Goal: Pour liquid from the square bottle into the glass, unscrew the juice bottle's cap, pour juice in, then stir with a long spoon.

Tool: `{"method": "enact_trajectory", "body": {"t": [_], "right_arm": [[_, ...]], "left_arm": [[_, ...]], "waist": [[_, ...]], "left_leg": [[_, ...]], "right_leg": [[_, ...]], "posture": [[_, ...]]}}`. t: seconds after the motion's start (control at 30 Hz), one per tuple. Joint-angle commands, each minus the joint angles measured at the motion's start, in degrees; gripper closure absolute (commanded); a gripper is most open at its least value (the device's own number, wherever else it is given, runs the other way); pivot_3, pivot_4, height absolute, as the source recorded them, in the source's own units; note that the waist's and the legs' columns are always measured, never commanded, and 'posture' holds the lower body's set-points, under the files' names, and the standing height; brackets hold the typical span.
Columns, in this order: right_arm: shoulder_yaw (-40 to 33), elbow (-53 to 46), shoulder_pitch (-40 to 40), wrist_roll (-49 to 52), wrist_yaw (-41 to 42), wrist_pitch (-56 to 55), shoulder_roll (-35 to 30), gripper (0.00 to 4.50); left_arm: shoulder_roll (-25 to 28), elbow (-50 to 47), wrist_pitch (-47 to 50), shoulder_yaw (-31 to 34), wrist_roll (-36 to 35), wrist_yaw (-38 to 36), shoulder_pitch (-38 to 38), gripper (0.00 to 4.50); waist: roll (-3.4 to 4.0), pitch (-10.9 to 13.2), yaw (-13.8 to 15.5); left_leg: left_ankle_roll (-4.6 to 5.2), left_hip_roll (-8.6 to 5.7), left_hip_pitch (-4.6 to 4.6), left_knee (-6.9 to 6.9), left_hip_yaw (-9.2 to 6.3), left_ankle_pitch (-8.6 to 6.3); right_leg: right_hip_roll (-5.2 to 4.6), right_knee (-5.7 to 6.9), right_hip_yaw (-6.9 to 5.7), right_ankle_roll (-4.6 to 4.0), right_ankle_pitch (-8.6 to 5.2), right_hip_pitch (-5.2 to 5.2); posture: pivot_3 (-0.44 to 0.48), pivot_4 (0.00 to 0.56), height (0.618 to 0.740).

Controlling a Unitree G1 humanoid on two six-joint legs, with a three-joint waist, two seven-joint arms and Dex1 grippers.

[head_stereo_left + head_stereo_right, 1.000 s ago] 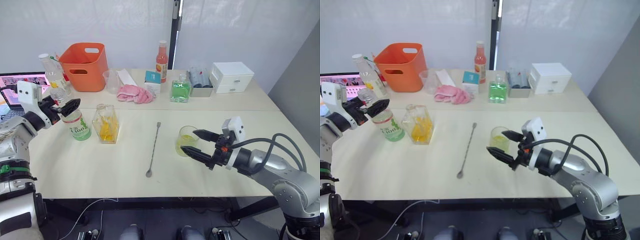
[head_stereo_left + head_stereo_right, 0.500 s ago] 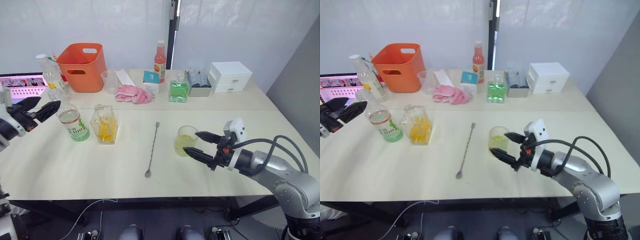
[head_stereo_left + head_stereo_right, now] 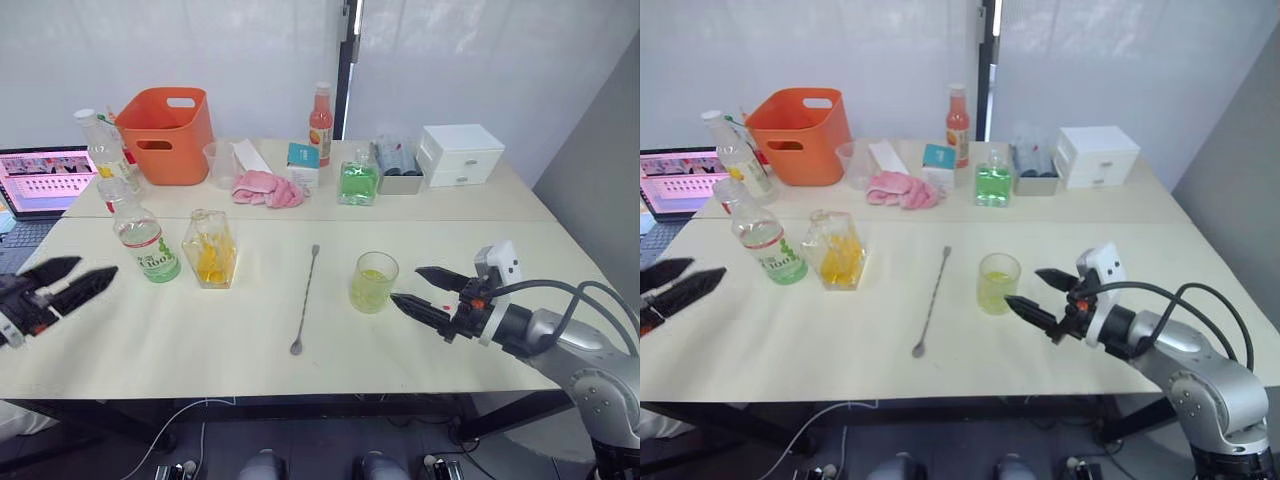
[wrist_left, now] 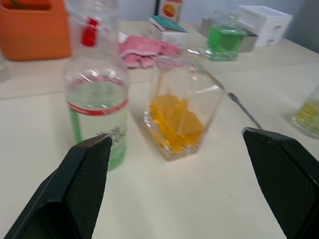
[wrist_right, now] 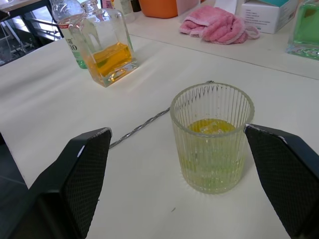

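Note:
The square bottle (image 3: 211, 250) with orange liquid stands left of centre on the table. Just left of it is the juice bottle (image 3: 143, 240); a red ring (image 4: 89, 32) circles its neck, and I cannot make out its cap. The long spoon (image 3: 305, 298) lies flat mid-table. The glass (image 3: 374, 282), ribbed and holding a little yellow liquid, stands to its right. My right gripper (image 3: 405, 284) is open just right of the glass, not touching it. Near the front-left table edge my left gripper (image 3: 97, 267) is open and empty, short of the juice bottle.
Along the back stand an orange basket (image 3: 165, 120), a measuring cup (image 3: 222, 163), a pink cloth (image 3: 265, 187), a tall orange-red bottle (image 3: 322, 118), a green square bottle (image 3: 360, 180) and a white drawer box (image 3: 462, 153). A laptop (image 3: 45, 180) sits far left.
My left gripper drew back from the juice bottle's top toward the front-left edge. My right gripper backed off to the right, away from the glass.

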Motion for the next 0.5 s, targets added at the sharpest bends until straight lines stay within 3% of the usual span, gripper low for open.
{"method": "enact_trajectory", "body": {"t": [0.03, 0.23, 0.5], "right_arm": [[-1.9, -0.7, 0.0, 0.0, 0.3, -1.5, -0.5, 0.00], [-1.7, -0.4, 0.8, -1.0, 0.1, -2.3, -0.2, 0.00], [-1.2, -1.7, 1.9, -2.3, -1.4, -3.3, 1.0, 0.00]], "left_arm": [[-0.6, -5.1, -0.6, -1.5, -3.1, -2.2, 0.4, 0.08], [-1.4, -9.3, -0.8, -8.3, -4.7, -1.1, -1.9, 0.08], [-5.0, -12.2, -1.8, -25.3, -2.4, 3.3, -12.3, 0.08]], "waist": [[0.00, 0.0, 0.1], [0.00, 0.0, 0.3], [0.00, 0.0, 0.3]], "left_leg": [[0.00, -0.02, 0.00, 0.00, 0.00, 0.00], [0.00, -0.05, -0.01, 0.02, 0.00, 0.00], [0.01, -0.13, -0.01, 0.01, 0.01, 0.00]], "right_leg": [[0.00, 0.00, -0.01, -0.01, -0.01, 0.01], [0.00, -0.02, 0.01, 0.00, 0.00, 0.03], [0.05, -0.02, 0.05, 0.01, 0.01, 0.04]], "posture": [[0.000, 0.150, 0.715], [0.000, 0.150, 0.715], [0.000, 0.150, 0.715]]}}
